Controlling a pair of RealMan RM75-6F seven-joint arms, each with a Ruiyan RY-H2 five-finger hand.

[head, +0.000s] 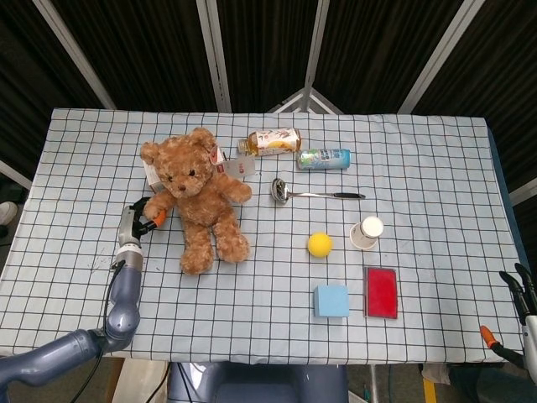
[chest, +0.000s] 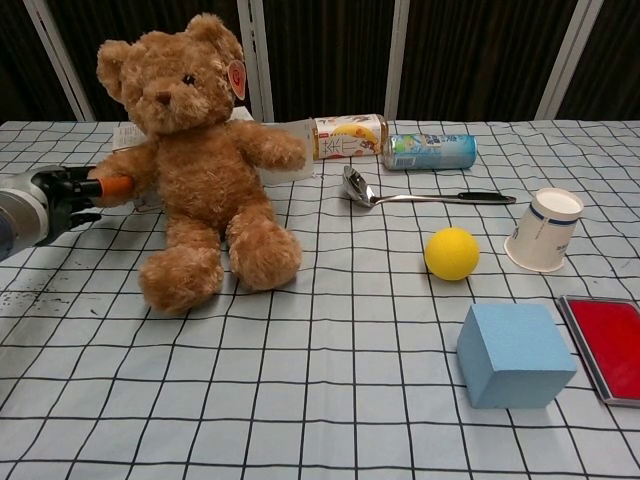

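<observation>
One teddy bear (head: 196, 197) sits on the worktop (head: 436, 168). Behind it lies one small box (head: 153, 175), mostly hidden. Two drink containers lie on their sides: one bottle (head: 270, 141) with a yellow label and one can (head: 323, 159) with a blue-green label. There is one clear cup (head: 237, 166) by the bear's arm, and one paper cup (head: 367, 232), standing upside down. One metal ladle (head: 309, 192), one yellow ball (head: 319, 244), one blue block (head: 331, 300) and one red card (head: 381, 292) complete the count. Two robot hands show: the left hand (head: 134, 225) and the right hand (head: 527, 295).
</observation>
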